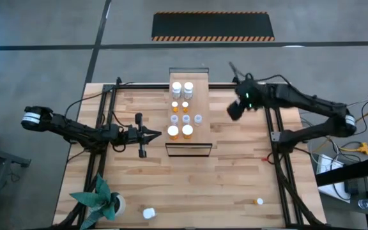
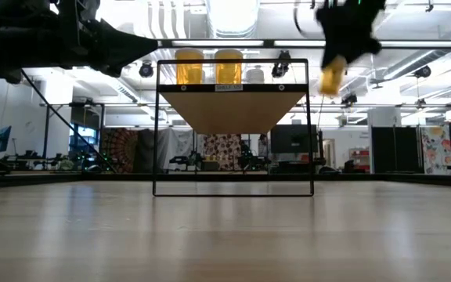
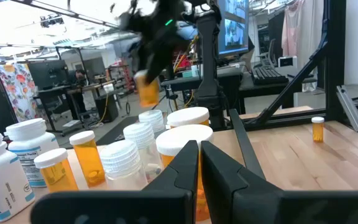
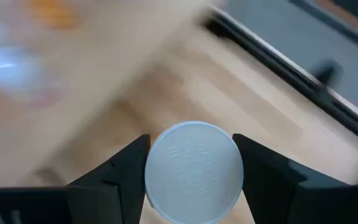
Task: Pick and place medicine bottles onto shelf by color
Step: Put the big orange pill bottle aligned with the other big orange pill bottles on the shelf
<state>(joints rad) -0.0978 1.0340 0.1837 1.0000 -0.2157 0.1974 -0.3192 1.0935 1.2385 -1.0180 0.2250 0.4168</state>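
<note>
The shelf (image 1: 200, 96) stands mid-table and carries several medicine bottles: white ones (image 1: 182, 88) at the far end, small orange (image 1: 180, 105) and clear ones (image 1: 186, 119) in the middle, two large orange ones (image 1: 180, 132) at the near end. My right gripper (image 1: 235, 110) hangs high to the right of the shelf, shut on a large orange bottle (image 2: 332, 77) with a white cap (image 4: 193, 171). My left gripper (image 1: 155, 133) waits shut just left of the shelf's near end. My right gripper pinches the white cap's round side (image 4: 157, 171) between its two fingers (image 4: 126, 171). The fingers slant downward from the table's right side. The orange body (image 3: 146, 87) hangs below the fingers, a little tilted, lifted well clear of table and shelf.
A white bottle (image 1: 149, 213) lies near the table's front edge, and a small orange one (image 1: 259, 202) stands at the front right. A potted plant (image 1: 101, 201) sits at the front left corner. Dark frame rails (image 1: 280, 160) run along both table sides.
</note>
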